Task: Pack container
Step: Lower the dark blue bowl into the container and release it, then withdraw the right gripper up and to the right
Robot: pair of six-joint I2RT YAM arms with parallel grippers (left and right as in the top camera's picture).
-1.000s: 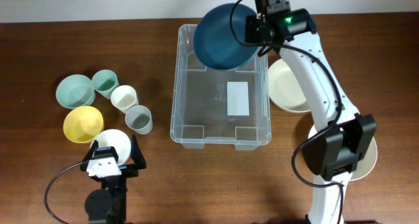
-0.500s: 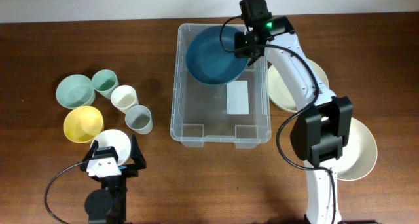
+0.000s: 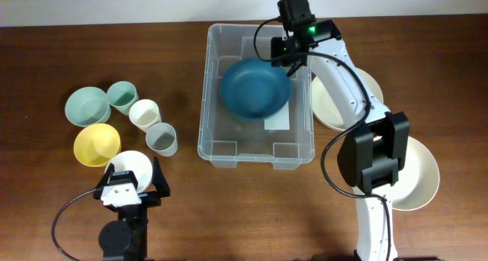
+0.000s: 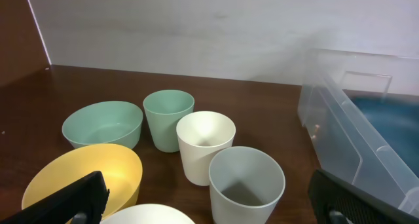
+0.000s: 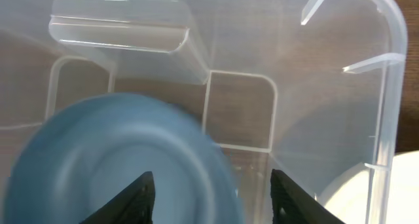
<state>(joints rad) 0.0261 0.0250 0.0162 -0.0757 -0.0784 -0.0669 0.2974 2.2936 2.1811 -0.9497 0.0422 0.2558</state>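
The clear plastic container stands at the table's middle. A dark blue bowl lies inside it, toward the far end, partly over the white label. My right gripper hangs open over the container's far right corner. In the right wrist view the blue bowl is blurred below the spread fingers of that gripper, with the container's floor beyond. My left gripper stands open near the front left. In its wrist view that gripper frames a grey cup.
At the left stand a mint bowl, a mint cup, a cream cup, a grey cup, a yellow bowl and a white bowl. Two cream bowls sit right of the container.
The right gripper carried the blue bowl down over the container, then opened. The bowl dropped from a tilted hold to the container's floor. The left arm has not moved.
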